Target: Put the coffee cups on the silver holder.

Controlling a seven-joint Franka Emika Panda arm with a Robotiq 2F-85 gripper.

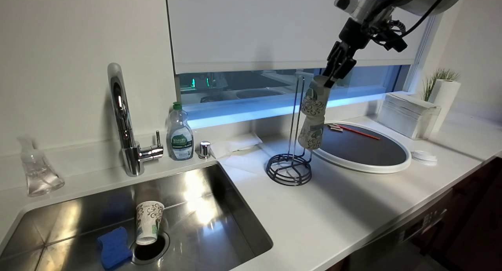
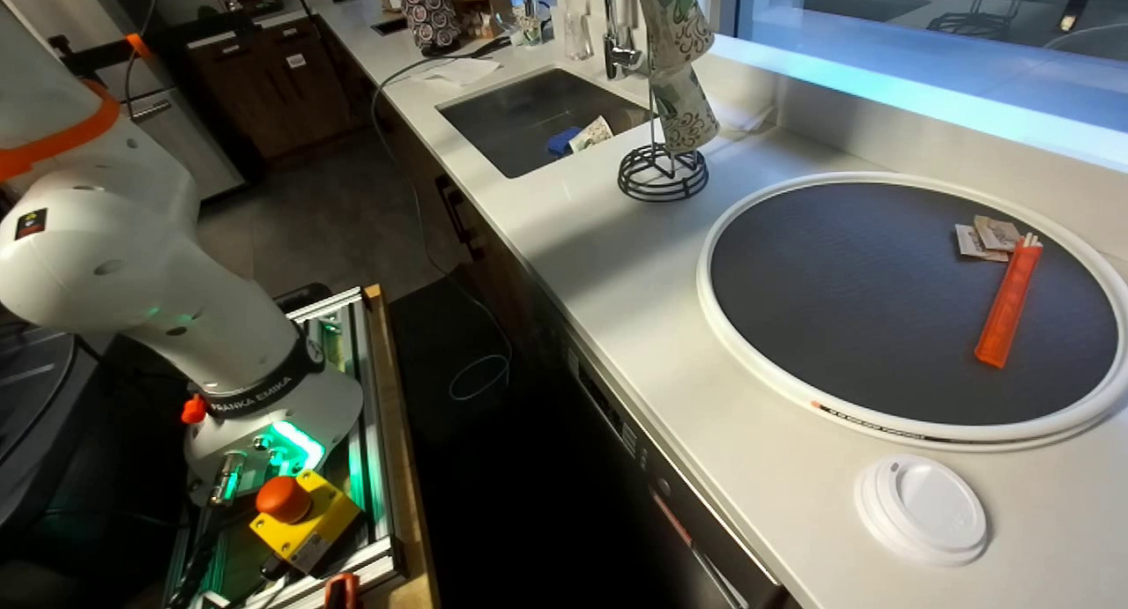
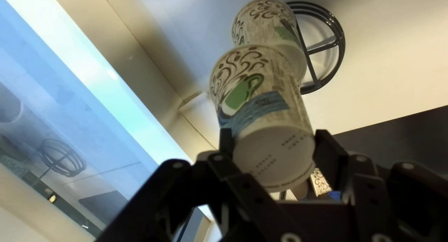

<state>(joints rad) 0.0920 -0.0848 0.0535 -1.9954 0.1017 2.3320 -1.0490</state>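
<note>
While one paper cup [image 1: 150,222] lies in the sink [image 1: 196,228], work gathers at the silver holder [image 1: 289,182]

Where the sink begins at left in an exterior view, a blue sponge [image 1: 114,247] lies just beside that cup, which rests on its side, narrow base toward the drain [image 1: 150,252]. It looks like light, thin paper; I'd expect the mid-wall to dent easily and the base end, stiffened by its floor, to be the better place to take hold, leaving the mouth free.

Rightward, the silver holder stands upright on its coiled base. At its right side, the lower cup [image 1: 311,135] tilts mouth-down; a wire rises to its rim, but I cannot tell whether it runs inside. Just above, the upper cup [image 1: 315,98] also tilts mouth-down, with the gripper [image 3: 274,142] clamped across it near the base. The two cups appear to touch. Such slick-looking printed walls would probably want a modest squeeze: enough against slipping, not enough to buckle them.
</note>
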